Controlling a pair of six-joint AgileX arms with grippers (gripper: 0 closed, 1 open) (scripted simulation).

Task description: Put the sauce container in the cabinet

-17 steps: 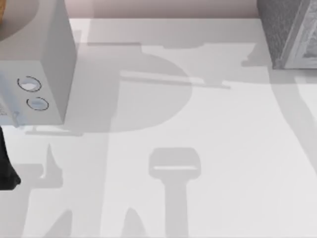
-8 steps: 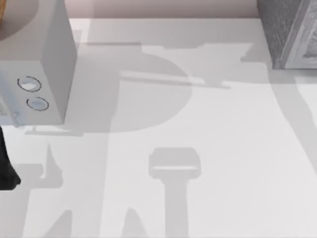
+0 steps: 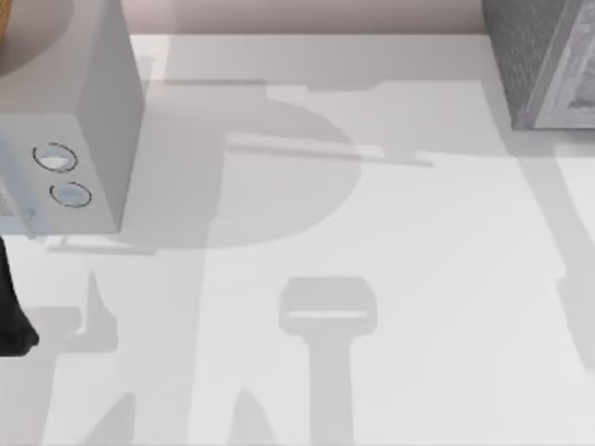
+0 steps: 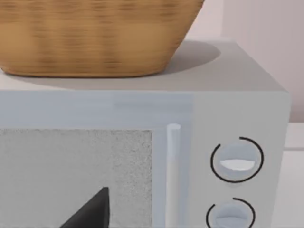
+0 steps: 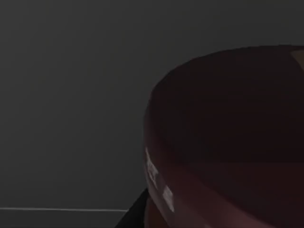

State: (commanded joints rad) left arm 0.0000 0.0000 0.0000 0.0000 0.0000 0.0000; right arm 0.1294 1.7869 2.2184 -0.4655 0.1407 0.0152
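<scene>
Shadows at the table's (image 3: pixel 390 232) right edge have shifted since a second ago. Sauce container (image 5: pixel 228 142), maroon lid close up, sits against the right wrist camera in a dark enclosure (probably the cabinet); grip state cannot be told. Judged step: placement; next, release and withdraw.

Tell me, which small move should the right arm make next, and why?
Probably lower the sauce container until it rests: its maroon lid sits close to the right wrist camera, in dim grey surroundings, perhaps inside the cabinet. Left arm: by the microwave.
</scene>
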